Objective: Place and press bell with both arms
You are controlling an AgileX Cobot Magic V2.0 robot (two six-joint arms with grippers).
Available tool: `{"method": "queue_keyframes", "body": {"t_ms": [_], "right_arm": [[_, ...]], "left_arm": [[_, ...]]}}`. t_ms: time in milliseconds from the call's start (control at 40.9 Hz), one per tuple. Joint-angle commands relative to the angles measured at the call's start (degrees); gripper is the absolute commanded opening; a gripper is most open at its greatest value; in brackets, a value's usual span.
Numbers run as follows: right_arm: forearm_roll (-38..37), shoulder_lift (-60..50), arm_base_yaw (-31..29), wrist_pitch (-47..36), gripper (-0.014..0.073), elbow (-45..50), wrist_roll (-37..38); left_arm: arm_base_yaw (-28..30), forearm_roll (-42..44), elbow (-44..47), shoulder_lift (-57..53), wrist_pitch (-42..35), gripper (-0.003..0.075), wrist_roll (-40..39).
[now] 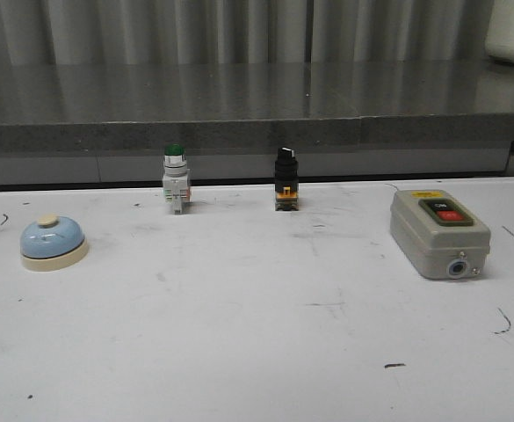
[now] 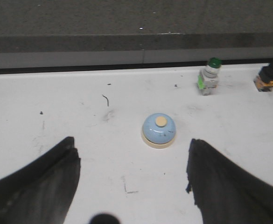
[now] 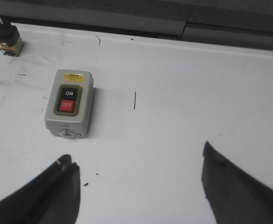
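Observation:
The light-blue bell (image 1: 53,243) with cream base and cream button stands upright on the white table at the far left. It also shows in the left wrist view (image 2: 158,130), just beyond my left gripper (image 2: 132,151), which is open and empty, its black fingers (image 2: 47,182) wide apart above the table. My right gripper (image 3: 138,163) is open and empty too, over bare table, with the bell out of its view. Neither arm shows in the front view.
A grey switch box (image 1: 438,232) with black ON and red OFF buttons lies at the right, also in the right wrist view (image 3: 69,103). A green-capped push button (image 1: 176,178) and a black selector switch (image 1: 285,178) stand near the table's back edge, before a grey ledge.

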Motion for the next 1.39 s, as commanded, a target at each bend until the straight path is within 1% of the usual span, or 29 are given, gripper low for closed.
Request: {"method": "queue_keyframes", "body": {"t_ms": [0, 98, 196, 269, 562, 905, 954, 1101, 1125, 1370], "right_arm": [[-0.6, 0.3, 0.0, -3.6, 0.0561, -1.9, -0.7], [-0.6, 0.3, 0.0, -3.6, 0.0561, -1.9, -0.7], [-0.6, 0.3, 0.0, -3.6, 0.0561, -1.9, -0.7], [-0.6, 0.3, 0.0, -3.6, 0.0561, -1.9, -0.7], [-0.6, 0.3, 0.0, -3.6, 0.0561, -1.9, -0.7], [-0.6, 0.3, 0.0, -3.6, 0.0561, -1.9, -0.7], [-0.6, 0.3, 0.0, -3.6, 0.0561, -1.9, -0.7], [-0.6, 0.3, 0.0, -3.6, 0.0561, -1.9, -0.7], [-0.6, 0.3, 0.0, -3.6, 0.0561, -1.9, -0.7], [-0.6, 0.3, 0.0, -3.6, 0.0561, -1.9, -0.7]], "left_arm": [[-3.1, -0.1, -1.9, 0.5, -3.7, 0.0481, 0.9], [-5.2, -0.1, -2.0, 1.4, -3.6, 0.0481, 1.0], [-5.8, 0.0, -3.0, 3.9, -3.2, 0.0482, 1.1], [-6.1, 0.0, -4.3, 6.8, -2.5, 0.0486, 2.8], [-11.2, 0.8, -11.1, 24.1, -1.3, 0.0485, 2.8], [-11.6, 2.2, -21.5, 45.8, -1.3, 0.0487, 2.8], [-11.6, 2.9, -22.9, 48.2, -1.3, 0.0498, 2.8], [-11.5, 3.6, -26.6, 55.4, -1.2, 0.0609, 2.8], [-11.5, 3.6, -27.1, 56.3, -1.2, 0.0617, 2.8], [-9.6, 3.4, -32.5, 64.9, -0.9, 0.0621, 2.5]]}}
